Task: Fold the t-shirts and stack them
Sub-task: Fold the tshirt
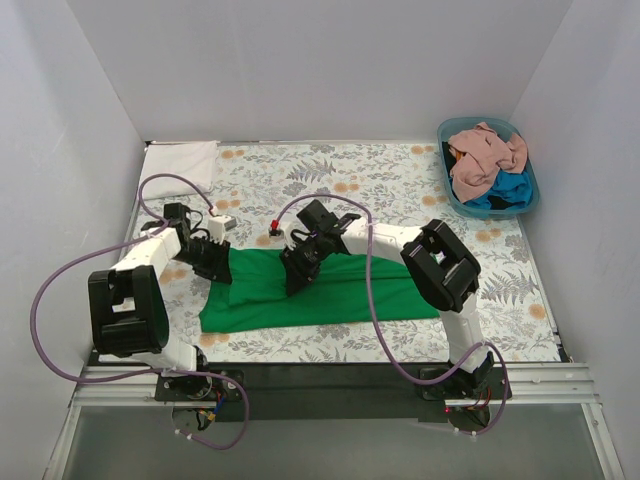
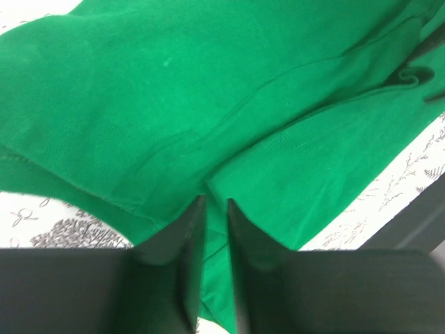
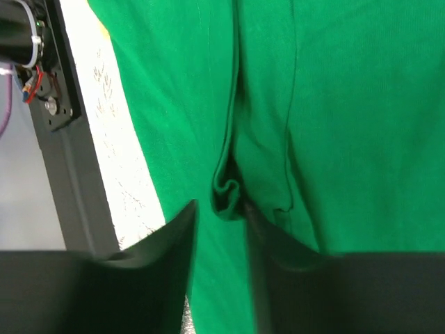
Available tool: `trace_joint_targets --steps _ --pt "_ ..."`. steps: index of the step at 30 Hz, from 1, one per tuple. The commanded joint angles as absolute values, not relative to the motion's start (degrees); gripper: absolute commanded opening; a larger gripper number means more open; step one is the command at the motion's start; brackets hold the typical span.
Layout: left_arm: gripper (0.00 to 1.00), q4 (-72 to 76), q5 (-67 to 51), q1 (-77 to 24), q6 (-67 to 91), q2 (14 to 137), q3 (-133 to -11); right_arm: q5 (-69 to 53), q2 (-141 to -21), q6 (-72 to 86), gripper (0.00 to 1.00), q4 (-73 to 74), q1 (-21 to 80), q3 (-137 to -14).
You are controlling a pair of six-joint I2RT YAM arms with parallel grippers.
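Note:
A bright green t-shirt (image 1: 330, 295) lies folded into a long band across the near part of the floral table cover. My left gripper (image 1: 215, 265) is down at its left end. In the left wrist view its jaws (image 2: 215, 200) stand a narrow gap apart, with green cloth (image 2: 208, 104) showing in the gap. My right gripper (image 1: 297, 278) is low over the middle of the shirt. In the right wrist view it (image 3: 220, 206) is open, and a small bunched fold of the green shirt (image 3: 227, 195) lies just ahead of its fingertips. More t-shirts, salmon-pink (image 1: 485, 155) and blue (image 1: 508, 190), sit in the tub.
A blue plastic tub (image 1: 447, 135) stands at the back right corner. A white cloth (image 1: 180, 160) lies at the back left. White walls close in three sides. The black base rail (image 3: 66, 132) runs along the table's near edge.

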State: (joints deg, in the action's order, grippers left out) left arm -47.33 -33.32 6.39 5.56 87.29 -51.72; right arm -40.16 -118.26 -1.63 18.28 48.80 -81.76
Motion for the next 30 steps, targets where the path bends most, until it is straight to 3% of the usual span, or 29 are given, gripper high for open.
trace_joint_targets --steps 1,3,7,10,19,26,30 --pt "0.2 -46.58 -32.08 6.33 8.07 85.96 -54.92 -38.76 -115.59 -3.07 0.47 21.0 47.82 -83.41" --pt "0.3 -47.28 -32.17 6.33 9.66 83.51 -55.89 -38.93 -112.7 -5.44 0.58 23.63 45.37 -84.37" --pt "0.45 -48.69 -32.78 6.07 13.09 78.5 -57.83 -39.29 -107.15 -9.05 0.6 30.13 39.13 -83.85" --pt "0.45 -50.44 -31.29 4.23 14.24 77.35 -58.01 -37.19 -104.42 -12.29 0.57 33.3 33.94 -81.74" --pt "0.3 -45.79 -22.5 0.79 20.83 81.73 -53.53 -20.93 -103.97 -24.41 0.44 42.44 24.44 -74.45" --pt "0.32 -42.89 -19.6 0.79 21.27 85.34 -51.16 -14.07 -100.81 -30.93 0.45 45.26 18.2 -70.58" --pt "0.32 -42.28 -19.42 0.79 21.1 85.87 -50.71 -13.19 -101.07 -33.56 0.38 48.16 16.61 -68.83"
